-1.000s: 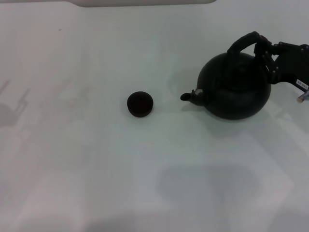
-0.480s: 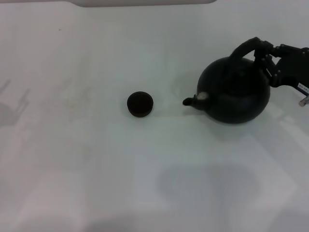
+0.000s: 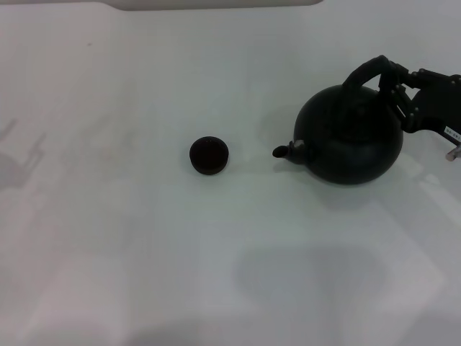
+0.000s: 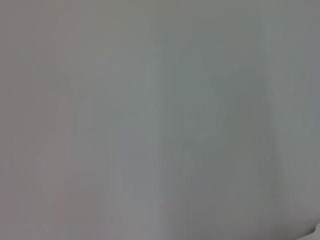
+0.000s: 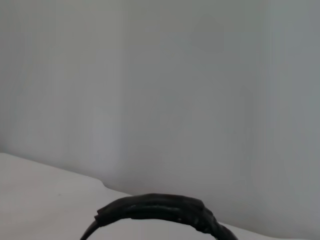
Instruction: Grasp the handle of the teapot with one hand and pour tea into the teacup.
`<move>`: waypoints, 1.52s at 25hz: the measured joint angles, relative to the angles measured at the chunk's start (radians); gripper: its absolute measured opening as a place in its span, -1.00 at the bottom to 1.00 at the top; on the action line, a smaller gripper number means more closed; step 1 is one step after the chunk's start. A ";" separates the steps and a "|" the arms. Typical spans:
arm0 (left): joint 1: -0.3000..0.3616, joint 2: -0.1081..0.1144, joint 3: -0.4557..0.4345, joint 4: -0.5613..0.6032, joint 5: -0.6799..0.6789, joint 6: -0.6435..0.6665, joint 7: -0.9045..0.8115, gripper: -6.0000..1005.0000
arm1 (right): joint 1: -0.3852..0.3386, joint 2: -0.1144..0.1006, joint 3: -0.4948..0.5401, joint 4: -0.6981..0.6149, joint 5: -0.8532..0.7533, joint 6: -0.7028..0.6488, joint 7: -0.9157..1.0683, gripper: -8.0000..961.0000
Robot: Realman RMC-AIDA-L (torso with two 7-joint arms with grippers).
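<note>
The large round black teapot (image 3: 349,137) is at the right of the white table, its short spout (image 3: 282,151) pointing left toward the teacup. My right gripper (image 3: 395,86) comes in from the right edge and is opening around the handle (image 3: 364,68), the black arched loop over the pot. The handle also shows at the lower edge of the right wrist view (image 5: 155,207). The small black teacup (image 3: 209,155) stands alone left of the spout, about a cup's width and a half away. My left gripper is out of view.
The white table (image 3: 144,238) spreads around both objects. A pale raised edge (image 3: 216,3) runs along the far side. The left wrist view shows only a plain pale surface (image 4: 160,120).
Over the last second the teapot and right gripper shifted slightly lower in the head view and the pot turned a little. In the last half second almost nothing moved.
</note>
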 joint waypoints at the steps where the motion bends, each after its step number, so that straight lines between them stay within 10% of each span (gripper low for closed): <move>1: 0.000 0.000 0.000 0.000 0.000 0.000 0.000 0.18 | -0.001 -0.001 0.000 0.000 0.000 -0.001 0.000 -0.57; 15: 0.000 0.002 -0.006 0.000 0.000 -0.005 0.000 0.18 | -0.063 -0.034 0.084 0.011 -0.001 -0.139 -0.029 -0.36; 28: -0.071 -0.004 -0.189 -0.131 -0.013 -0.057 0.080 0.18 | 0.040 -0.042 0.600 0.227 0.004 -0.163 -0.187 -0.36; 38: -0.132 -0.006 -0.227 -0.226 -0.060 -0.178 0.140 0.18 | 0.093 -0.043 0.748 0.280 0.008 -0.158 -0.196 -0.36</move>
